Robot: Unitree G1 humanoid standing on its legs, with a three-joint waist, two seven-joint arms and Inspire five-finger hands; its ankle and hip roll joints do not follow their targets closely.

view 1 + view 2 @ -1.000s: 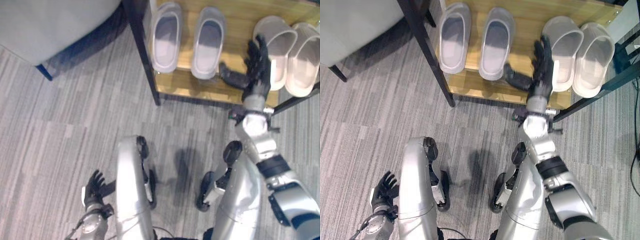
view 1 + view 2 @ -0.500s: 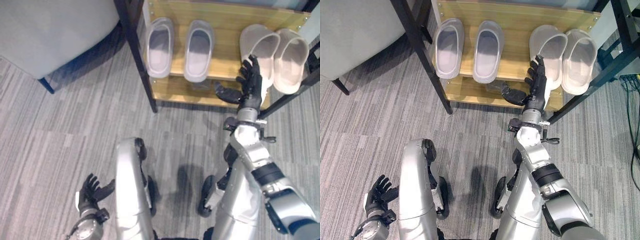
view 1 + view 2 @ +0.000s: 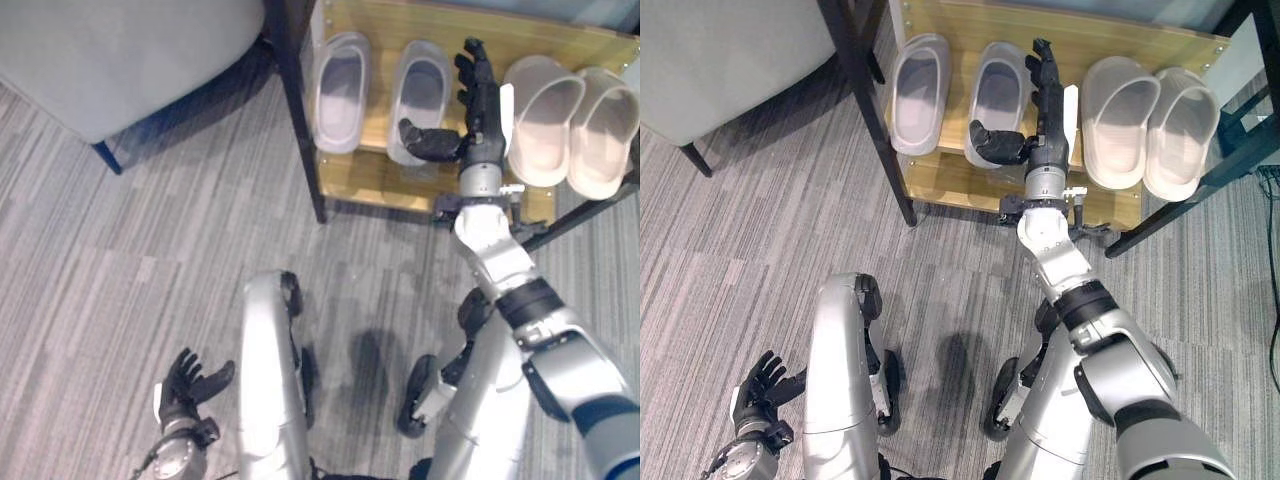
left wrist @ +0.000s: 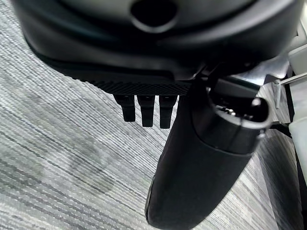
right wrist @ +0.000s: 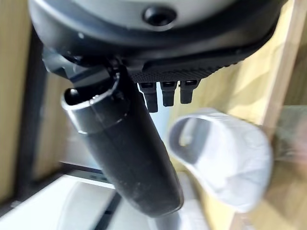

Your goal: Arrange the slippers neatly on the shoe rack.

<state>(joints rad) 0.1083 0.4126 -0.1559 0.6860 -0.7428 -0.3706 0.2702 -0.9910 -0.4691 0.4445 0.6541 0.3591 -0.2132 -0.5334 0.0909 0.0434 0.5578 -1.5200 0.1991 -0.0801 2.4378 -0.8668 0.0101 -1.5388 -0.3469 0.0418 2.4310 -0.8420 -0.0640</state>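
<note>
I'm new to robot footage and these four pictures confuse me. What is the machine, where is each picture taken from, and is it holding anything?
It is a humanoid robot looking down past its own arms. Two pictures come from its head camera, two from cameras on its wrists. Ahead stands a wooden shoe rack with a grey pair of slippers and a beige pair of slippers on it. The right hand reaches over the shelf between the pairs, fingers straight, holding nothing. The left hand hangs open low over the carpet. A grey chair stands to the left.

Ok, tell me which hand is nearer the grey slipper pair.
Right. The right hand reaches over the shoe rack beside the grey slippers; the left hand hangs low over the carpet.
</note>
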